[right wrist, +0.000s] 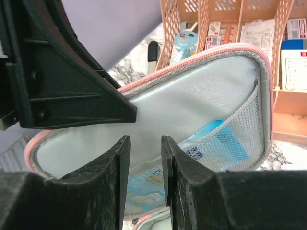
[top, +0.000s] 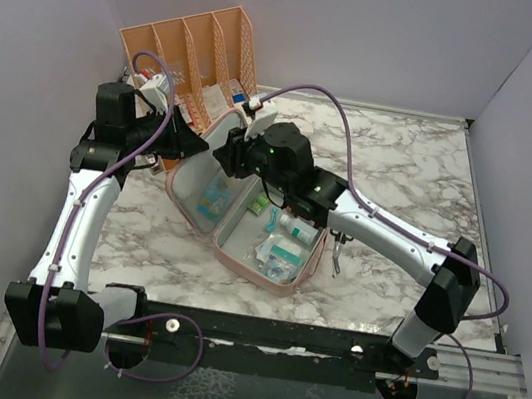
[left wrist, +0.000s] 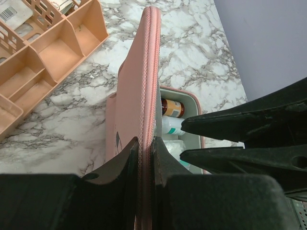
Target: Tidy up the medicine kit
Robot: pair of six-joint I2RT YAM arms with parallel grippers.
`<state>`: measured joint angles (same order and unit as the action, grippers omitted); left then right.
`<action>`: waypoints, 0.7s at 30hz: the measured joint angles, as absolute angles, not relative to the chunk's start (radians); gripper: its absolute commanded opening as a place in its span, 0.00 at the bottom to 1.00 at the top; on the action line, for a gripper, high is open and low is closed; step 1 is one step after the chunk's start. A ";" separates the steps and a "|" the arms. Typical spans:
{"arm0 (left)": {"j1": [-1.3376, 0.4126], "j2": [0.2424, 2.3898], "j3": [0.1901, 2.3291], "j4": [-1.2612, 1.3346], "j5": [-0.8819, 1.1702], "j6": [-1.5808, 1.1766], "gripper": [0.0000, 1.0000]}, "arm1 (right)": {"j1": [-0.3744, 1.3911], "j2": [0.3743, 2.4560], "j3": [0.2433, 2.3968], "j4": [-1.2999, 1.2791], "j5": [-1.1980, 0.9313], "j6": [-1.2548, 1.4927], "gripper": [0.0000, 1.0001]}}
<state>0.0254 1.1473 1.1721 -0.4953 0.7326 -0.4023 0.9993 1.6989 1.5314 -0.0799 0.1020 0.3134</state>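
Left fingers (left wrist: pixel 128 152): pinching raised lid of medicine kit (left wrist: pixel 132 81), centre frame
Right fingers (right wrist: pixel 120 153): slightly spread, empty, facing lid's grey lining

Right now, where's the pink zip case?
In the top view, the medicine kit sits open at the middle of the marble table, in front of the peach organizer, its raised lid clamped by the left gripper.

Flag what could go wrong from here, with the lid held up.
1. The left end effector grips only the lid by its zipper edge; a slip could drop the lid onto the right end effector.
2. Open, it faces the mesh pocket and might snag it.
3. The two end effectors sit close and may collide.
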 measured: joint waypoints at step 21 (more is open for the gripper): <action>0.027 1.147 1.171 -0.496 0.722 -0.402 0.00 | 0.999 1.947 1.795 -0.381 0.316 0.231 0.22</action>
<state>0.0265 1.1465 1.1706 -0.4961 0.7216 -0.4015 0.9993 1.9472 1.7950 -0.3805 0.3157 0.2310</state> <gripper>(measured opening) 0.141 0.221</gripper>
